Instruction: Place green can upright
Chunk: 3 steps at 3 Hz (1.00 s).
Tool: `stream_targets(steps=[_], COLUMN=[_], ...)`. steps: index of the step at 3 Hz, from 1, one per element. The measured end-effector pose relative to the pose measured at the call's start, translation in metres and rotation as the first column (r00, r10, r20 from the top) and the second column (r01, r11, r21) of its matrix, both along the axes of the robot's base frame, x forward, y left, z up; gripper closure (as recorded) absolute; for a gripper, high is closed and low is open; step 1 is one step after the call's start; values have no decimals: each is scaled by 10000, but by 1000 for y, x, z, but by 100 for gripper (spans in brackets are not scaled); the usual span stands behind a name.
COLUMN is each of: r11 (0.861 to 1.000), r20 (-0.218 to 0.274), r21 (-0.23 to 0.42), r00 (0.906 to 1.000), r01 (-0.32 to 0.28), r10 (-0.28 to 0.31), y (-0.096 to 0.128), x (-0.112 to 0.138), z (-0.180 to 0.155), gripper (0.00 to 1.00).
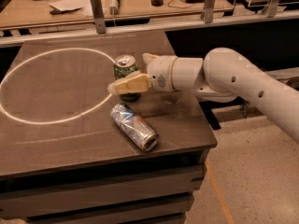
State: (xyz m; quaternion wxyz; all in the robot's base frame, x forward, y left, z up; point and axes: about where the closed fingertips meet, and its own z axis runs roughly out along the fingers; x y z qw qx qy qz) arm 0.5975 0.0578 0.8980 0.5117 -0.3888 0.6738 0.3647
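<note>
The green can (124, 68) stands upright on the dark table (56, 129), its silver top facing up, just right of the white ring. My gripper (127, 73) reaches in from the right and is open. Its near finger (130, 84) crosses in front of the can's lower half. Its far finger (147, 58) shows behind the can's right side. The can sits loosely between the two fingers, and its base is partly hidden by the near finger.
A blue and silver can (134, 126) lies on its side just in front of the green can. A white ring (28, 118) is drawn on the table's left part. The table's right edge (208, 134) is close by. A cluttered workbench (70, 6) runs behind.
</note>
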Motion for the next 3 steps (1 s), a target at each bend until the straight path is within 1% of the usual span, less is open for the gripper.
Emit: stream_targets(steps=[1, 2, 3], r11=[9946, 9863, 9853], r20=[398, 914, 972], r21=[-766, -1205, -1256], r00=[9970, 9906, 9898], r01=[699, 1126, 1159], r10=[-670, -1019, -1040], y=[-30, -61, -64], x=[-8, -17, -19], z=[21, 50, 54], gripper=[0, 0, 0])
